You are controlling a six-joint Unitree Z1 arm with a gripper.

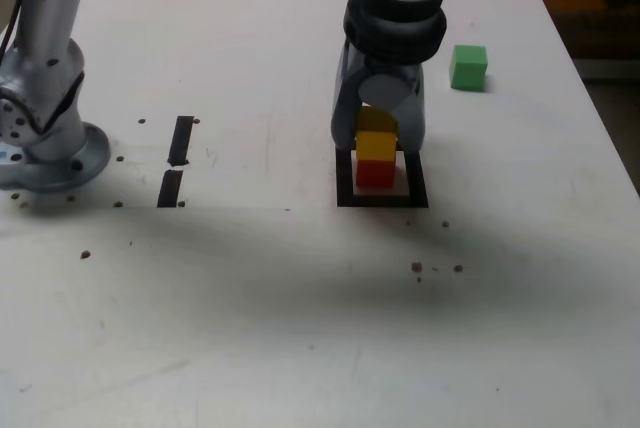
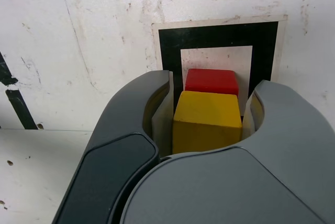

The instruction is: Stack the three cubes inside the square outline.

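The gripper (image 2: pixel 207 122) is clamped on the yellow cube (image 2: pixel 207 121), one jaw against each side. That cube sits on the red cube (image 1: pixel 375 173), which stands inside the square outline (image 1: pixel 381 198) on the tabletop (image 1: pixel 300 298). Only the exterior view shows the green cube (image 1: pixel 468 66), well apart toward that view's right; the wrist view shows the jaws' contact closely.
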